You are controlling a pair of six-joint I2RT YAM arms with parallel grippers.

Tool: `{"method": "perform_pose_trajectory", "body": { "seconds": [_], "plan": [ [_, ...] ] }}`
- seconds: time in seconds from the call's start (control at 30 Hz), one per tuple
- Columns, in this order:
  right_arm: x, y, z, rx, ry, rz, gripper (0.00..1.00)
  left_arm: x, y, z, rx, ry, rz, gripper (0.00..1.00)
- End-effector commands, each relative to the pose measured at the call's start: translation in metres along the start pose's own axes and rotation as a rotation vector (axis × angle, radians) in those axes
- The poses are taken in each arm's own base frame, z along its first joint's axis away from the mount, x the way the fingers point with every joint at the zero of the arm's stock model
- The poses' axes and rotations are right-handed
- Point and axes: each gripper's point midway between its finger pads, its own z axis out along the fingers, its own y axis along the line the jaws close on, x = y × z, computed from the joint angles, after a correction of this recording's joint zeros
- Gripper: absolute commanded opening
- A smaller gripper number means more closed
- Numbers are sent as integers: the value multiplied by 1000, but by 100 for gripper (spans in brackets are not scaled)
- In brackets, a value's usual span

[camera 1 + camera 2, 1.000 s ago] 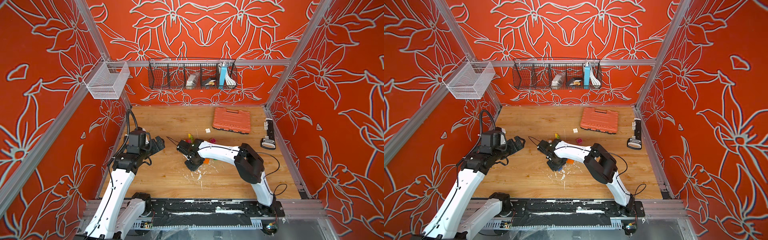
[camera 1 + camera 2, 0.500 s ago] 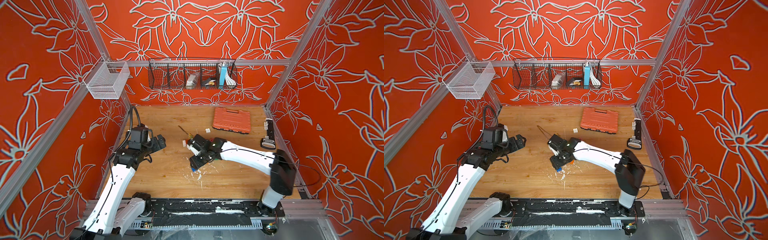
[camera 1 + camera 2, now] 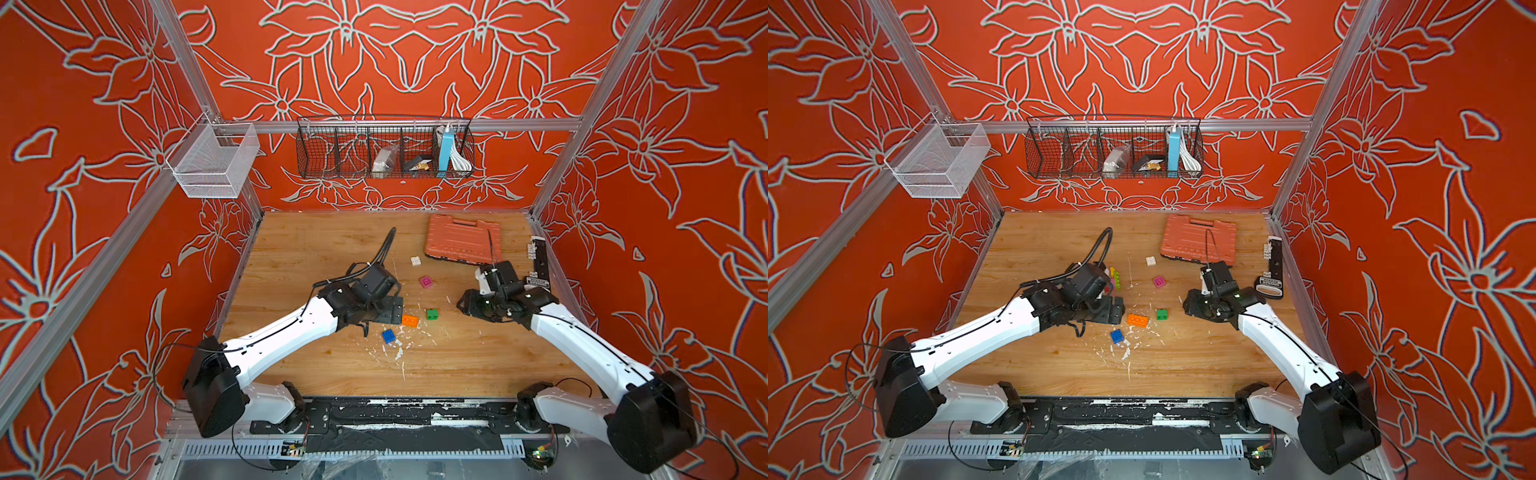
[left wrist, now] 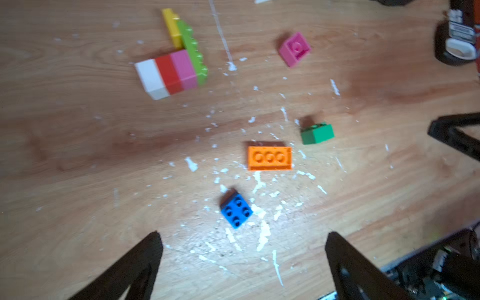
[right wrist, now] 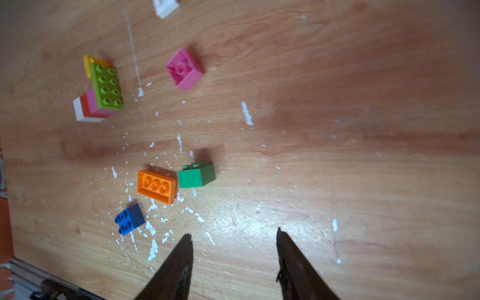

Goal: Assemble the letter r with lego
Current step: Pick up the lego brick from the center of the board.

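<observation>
**Arms trade places over the loose bricks**

Since a second ago the right arm (image 3: 582,349) has drawn back from the middle of the table to its own side. The left arm (image 3: 282,328) has swung in over the bricks.

The left gripper (image 4: 242,233) hangs spread wide and empty above the blue brick (image 4: 236,211). The orange brick (image 4: 269,158) lies hollow side up just past it. The right gripper (image 5: 233,232) stands partly parted with nothing between its jaws, off to the side of the green brick (image 5: 196,175).

The joined stack (image 4: 171,70) is white, red and pink, with a long lime brick and a yellow one. It lies on its side on the wooden table (image 3: 311,249), apart from both grippers. A magenta brick (image 4: 294,49) and a small white brick (image 3: 415,260) lie loose farther back.

The letter looks only partly built, and the step in hand appears to be fetching the next loose brick. That calls for the left gripper to come down squarely over one brick, probably the blue, and close across its flat sides.
</observation>
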Motion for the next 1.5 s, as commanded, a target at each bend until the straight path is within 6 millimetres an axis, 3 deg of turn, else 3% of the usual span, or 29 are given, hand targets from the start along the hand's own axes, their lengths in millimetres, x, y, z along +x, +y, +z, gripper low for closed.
{"method": "perform_pose_trajectory", "body": {
  "seconds": [0.0, 0.07, 0.17, 0.33, 0.6, 1.47],
  "plan": [
    [4, -11, -9, -41, -5, 125, 54, -15, -30, 15, 33, -30, -25, 99],
    [4, -18, -16, -33, -31, 139, 54, -10, -38, 32, -2, 23, -12, 97],
    [4, -24, -29, -3, -73, 128, 54, -5, -48, 57, -47, 85, -13, 87],
    [6, -30, -50, 32, -122, 107, 54, -3, -75, 90, -68, 128, 24, 86],
    [6, -34, -72, 54, -178, 91, 55, 1, -85, 132, -204, 196, 53, 72],
    [7, -32, -75, 45, -173, 74, 55, 13, -87, 177, -280, 287, 76, 45]
  ]
}}
